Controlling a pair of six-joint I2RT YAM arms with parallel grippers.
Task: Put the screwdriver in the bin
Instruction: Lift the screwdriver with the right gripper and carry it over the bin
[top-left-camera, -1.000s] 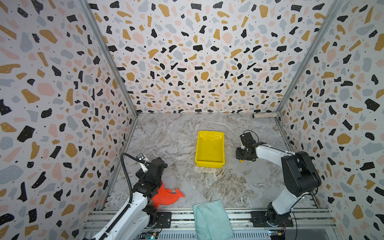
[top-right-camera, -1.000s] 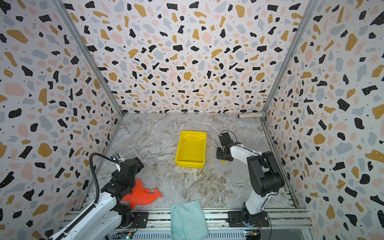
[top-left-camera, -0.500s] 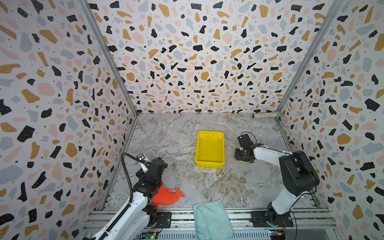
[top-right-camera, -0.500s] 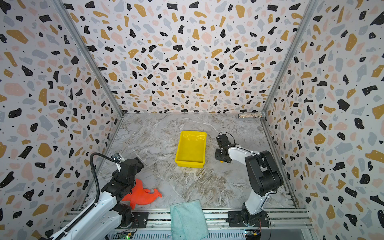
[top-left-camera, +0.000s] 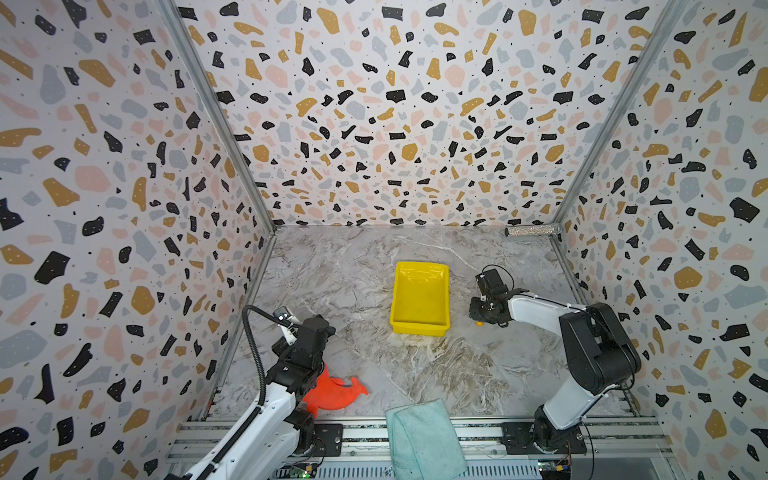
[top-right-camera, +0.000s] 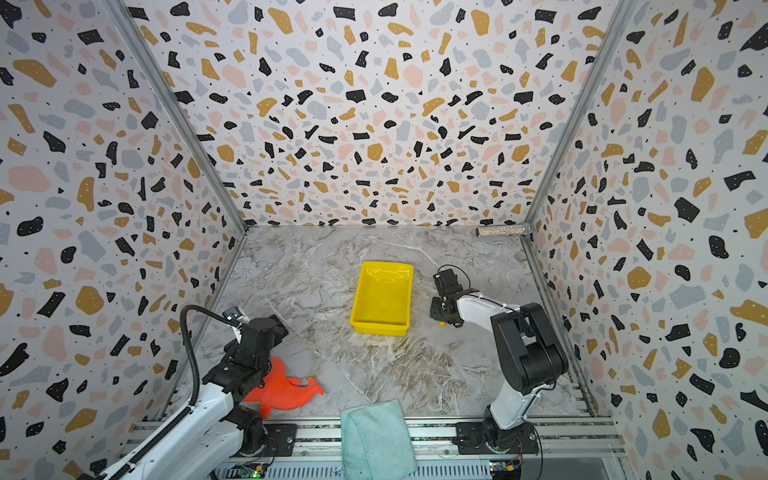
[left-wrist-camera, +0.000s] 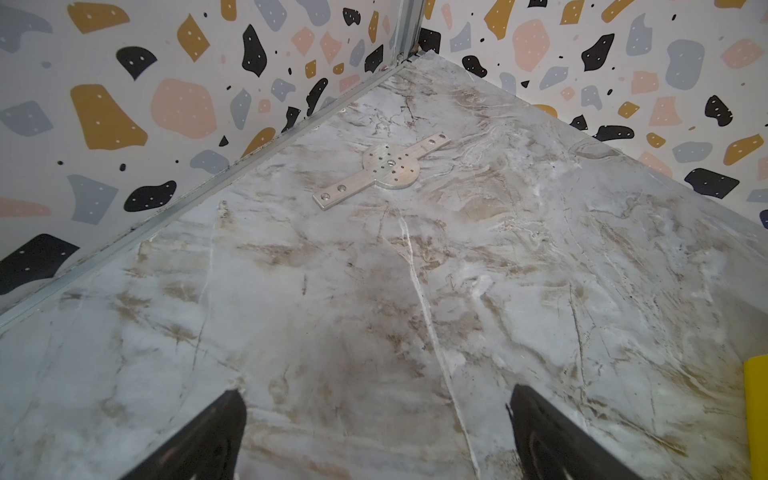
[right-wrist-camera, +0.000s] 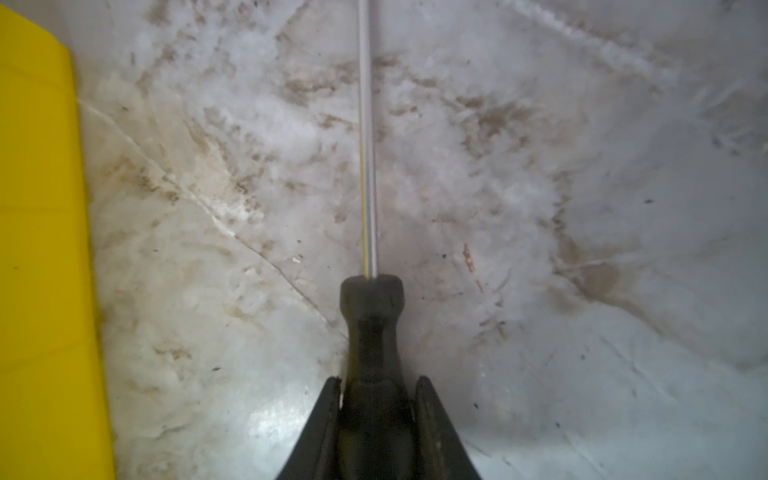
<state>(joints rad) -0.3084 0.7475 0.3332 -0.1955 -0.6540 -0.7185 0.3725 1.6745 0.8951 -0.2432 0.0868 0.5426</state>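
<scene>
Pointing rearward (handle frontward), screwdriver (right-wrist-camera: 368, 166) parallels the bin (right-wrist-camera: 41, 249).

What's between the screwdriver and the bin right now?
Nothing: only a bare strip of tabletop separates the screwdriver from the bin, as the right wrist view shows plainly.

I see the bin (top-left-camera: 419, 329) bright yellow; beside it, the screwdriver (right-wrist-camera: 371, 316) has a black handle and silver shaft. Nearer me than the bin: a teal cloth (top-left-camera: 424, 440) and an orange-red cutout (top-left-camera: 336, 392) on the grey-white, brown-veined floor (top-left-camera: 415, 374).
</scene>
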